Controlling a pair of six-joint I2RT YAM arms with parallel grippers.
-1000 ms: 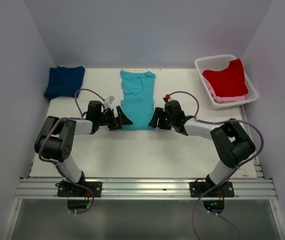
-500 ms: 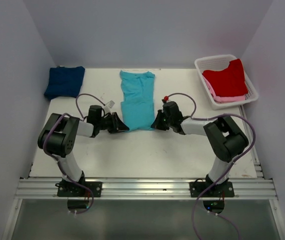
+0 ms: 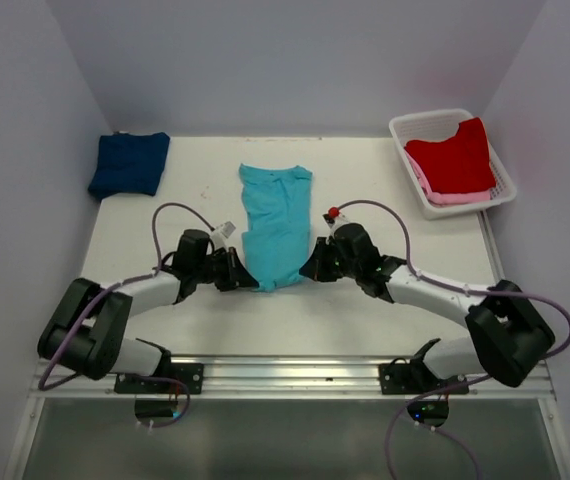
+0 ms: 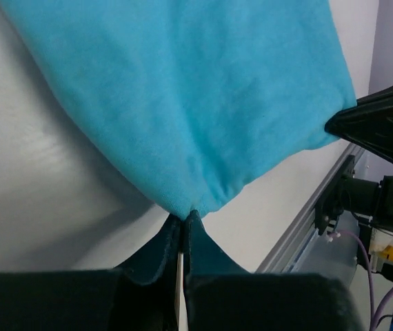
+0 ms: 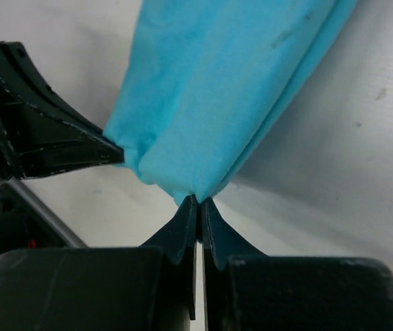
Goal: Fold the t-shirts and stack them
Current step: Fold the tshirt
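A small white tag (image 3: 222,229) hangs at the left arm's wrist, its writing too small to read.

Seen from above, a turquoise t-shirt (image 3: 275,225) lies lengthwise in the middle of the white table (image 3: 365,180), folded into a narrow strip. The left gripper (image 3: 253,280) has its jaws pressed together on the strip's lower left corner, pinching a small pucker of cloth. The right gripper (image 3: 308,272) is clamped the same way on the lower right corner (each wrist view shows the fabric bunched right at the fingertips). The two grippers face each other across the shirt's near edge, which sags between them in a loose fold.

Half a second ago the shirt sat higher in the frame, its top edge close to the back of the table. Now both arms have stretched out low and drawn toward the bottom of the frame, and the whole shirt has slid down with them.

A folded navy t-shirt (image 3: 129,164) rests in the upper left corner of the table. At upper right, a white slotted basket (image 3: 417,122) holds a red t-shirt (image 3: 452,158) lying on a pink t-shirt (image 3: 455,198).
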